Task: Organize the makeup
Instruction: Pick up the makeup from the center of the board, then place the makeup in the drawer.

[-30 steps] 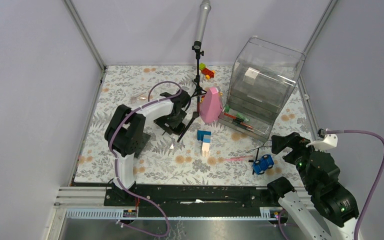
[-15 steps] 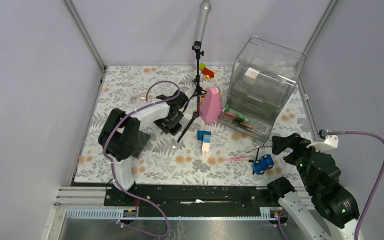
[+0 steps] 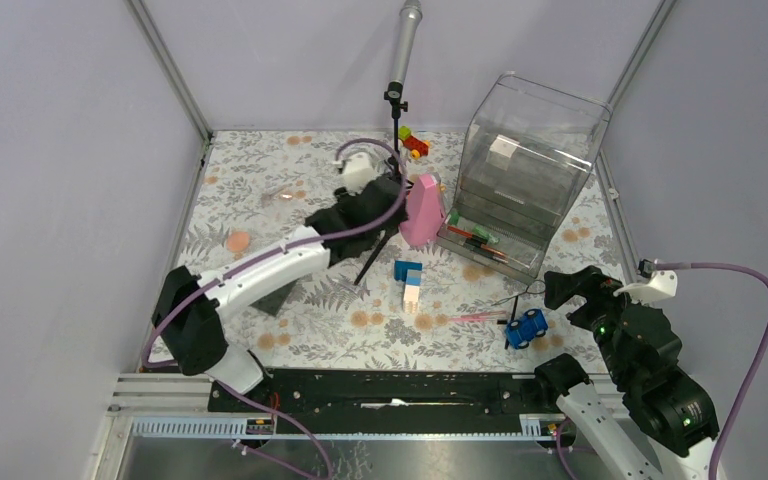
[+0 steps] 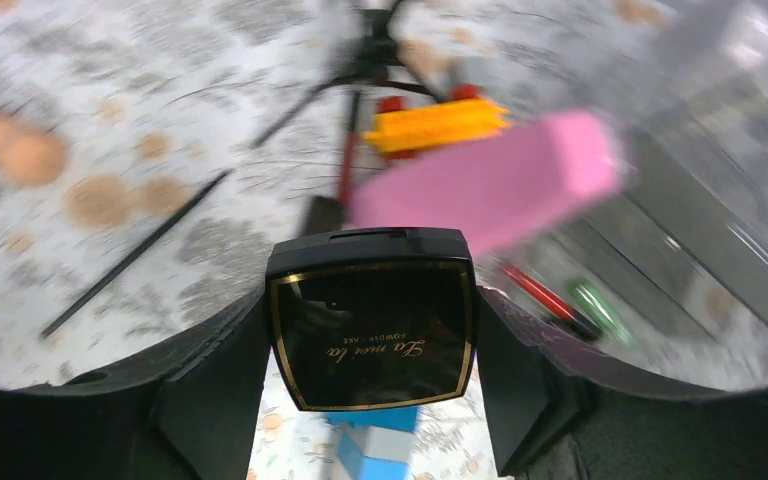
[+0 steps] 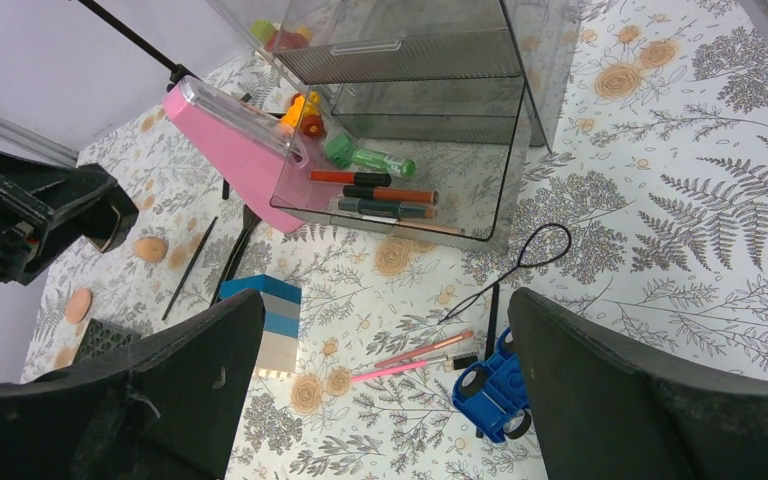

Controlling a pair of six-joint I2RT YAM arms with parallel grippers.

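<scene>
The left gripper (image 4: 372,300) is pinching the black square compact (image 4: 372,325) by its sides, lid up so the gold "POWDER CAKE" lettering is showing, above the worktop's far middle beside the pink cone (image 3: 422,210), probably bound for the clear drawer organizer (image 3: 530,170), while the right gripper (image 5: 385,300) is hovering spread wide and empty.

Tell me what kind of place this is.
Likely a robot test cell: left arm and right arm bolted to a rail, plain walls on metal framing, a microphone on a stand over a floral table.
</scene>
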